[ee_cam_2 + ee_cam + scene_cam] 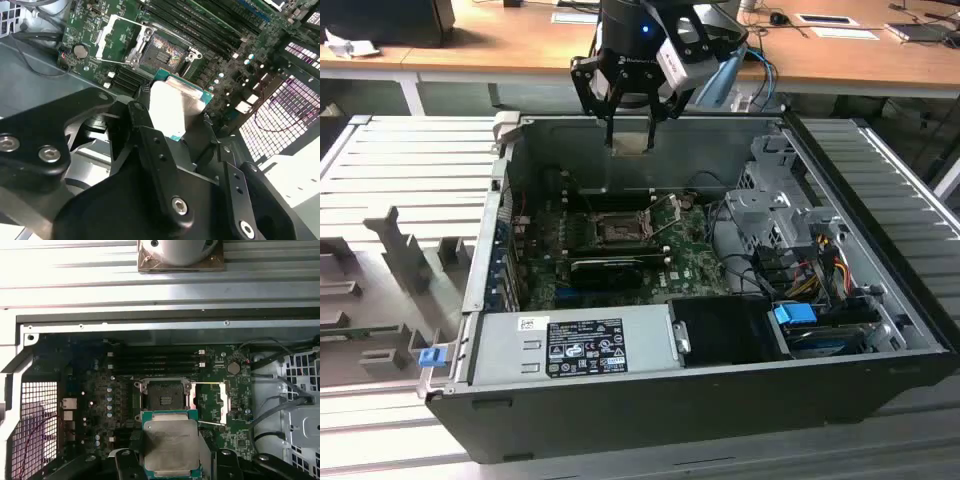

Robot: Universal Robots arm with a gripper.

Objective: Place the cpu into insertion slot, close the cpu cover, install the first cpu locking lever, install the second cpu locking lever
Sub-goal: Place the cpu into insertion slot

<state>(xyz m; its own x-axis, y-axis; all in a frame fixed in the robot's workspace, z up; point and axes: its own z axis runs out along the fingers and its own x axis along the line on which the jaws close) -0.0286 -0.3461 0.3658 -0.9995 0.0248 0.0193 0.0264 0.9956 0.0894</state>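
cpu (175, 102): partly hidden behind the gripper (172, 115) fingers (150, 142), second wrist view.
insertion slot (617, 231): pins too small to tell, exterior view.

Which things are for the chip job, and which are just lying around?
For the job: cpu held in the gripper; insertion slot, empty; cpu cover, swung open.
Just there: power supply box; coin battery; drive cage.
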